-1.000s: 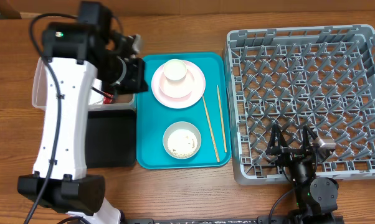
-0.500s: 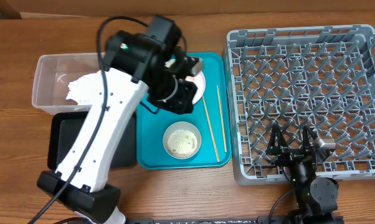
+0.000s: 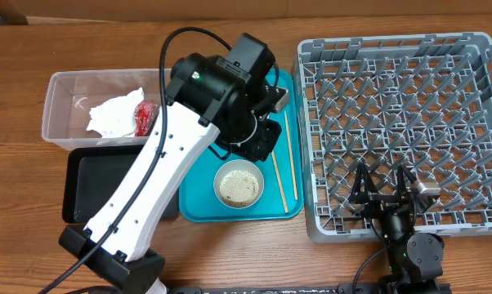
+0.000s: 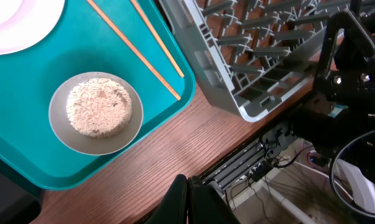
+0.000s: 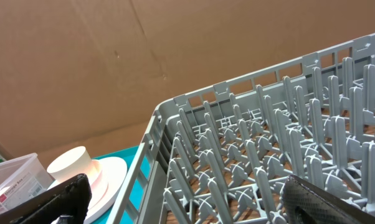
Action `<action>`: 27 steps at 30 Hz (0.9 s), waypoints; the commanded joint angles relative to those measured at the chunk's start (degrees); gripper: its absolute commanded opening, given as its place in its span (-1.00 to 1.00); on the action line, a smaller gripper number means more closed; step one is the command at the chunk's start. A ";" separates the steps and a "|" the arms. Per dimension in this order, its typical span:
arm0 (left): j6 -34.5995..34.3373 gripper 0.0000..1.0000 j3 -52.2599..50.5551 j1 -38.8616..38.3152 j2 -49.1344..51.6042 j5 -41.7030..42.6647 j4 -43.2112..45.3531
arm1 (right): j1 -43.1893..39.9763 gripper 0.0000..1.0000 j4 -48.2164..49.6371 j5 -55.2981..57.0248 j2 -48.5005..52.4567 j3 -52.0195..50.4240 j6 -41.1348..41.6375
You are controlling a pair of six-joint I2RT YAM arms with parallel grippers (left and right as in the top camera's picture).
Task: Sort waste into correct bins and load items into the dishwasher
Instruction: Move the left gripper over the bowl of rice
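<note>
The crumpled white napkin point(image 3: 109, 115) and the red wrapper point(image 3: 145, 119) lie in the clear tub point(image 3: 62, 90). The black tray point(image 3: 91, 186) is in front of it. My left gripper point(image 4: 189, 199) is shut and empty, held above the teal tray; its arm hides the pink plate and cup from overhead. The white bowl point(image 3: 239, 184) holds rice point(image 4: 99, 107). Two chopsticks point(image 3: 279, 167) lie beside it. The plate point(image 5: 108, 177) and cup point(image 5: 71, 166) show in the right wrist view. My right gripper point(image 5: 194, 205) is open and empty at the grey rack's point(image 3: 405, 122) front edge.
The teal tray point(image 3: 195, 204) sits between the bins and the rack. The left arm's white link point(image 3: 140, 204) slants across the black tray and the teal tray's left side. The table's front edge and cables point(image 4: 268, 168) show in the left wrist view.
My left arm has swung right from the clear tub to above the teal tray. The napkin and red wrapper, earlier covered by the arm, now lie uncovered in the tub. The right arm has not moved.
</note>
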 commanded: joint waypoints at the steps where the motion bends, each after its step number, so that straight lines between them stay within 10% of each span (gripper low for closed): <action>1: -0.74 -0.92 -0.02 -0.55 -0.15 -0.79 0.02 | -0.39 1.00 0.31 -0.26 -0.50 -0.59 -0.02; 27: -8.33 -0.92 -20.20 -6.05 0.26 -7.61 9.90 | -0.39 1.00 0.31 -0.26 -0.50 -0.59 -0.02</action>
